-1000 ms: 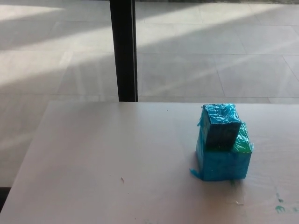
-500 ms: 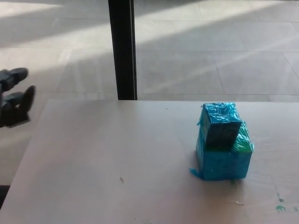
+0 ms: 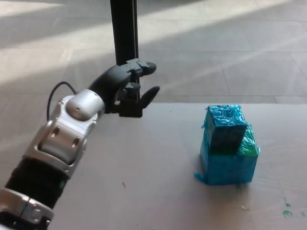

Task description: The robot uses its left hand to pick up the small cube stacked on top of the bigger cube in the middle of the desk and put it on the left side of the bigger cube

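Note:
A small cube (image 3: 226, 127) wrapped in shiny blue film sits on top of a bigger blue cube (image 3: 228, 165) with a green patch at its right, on the right part of the pale desk (image 3: 144, 182). My left hand (image 3: 129, 88) hovers over the desk's far edge, well to the left of the stack, with its black fingers (image 3: 144, 68) spread apart and nothing in them. The silver and black left forearm (image 3: 57, 148) reaches in from the lower left. My right hand does not show.
A black vertical post (image 3: 123, 38) stands behind the desk, just behind my left hand. Beyond it lies a tiled floor with bands of sunlight. Small green paint marks (image 3: 288, 211) dot the desk's lower right corner.
My left arm has swung in from the far left edge of the picture toward the middle, over the desk's far edge. The cubes have not moved.

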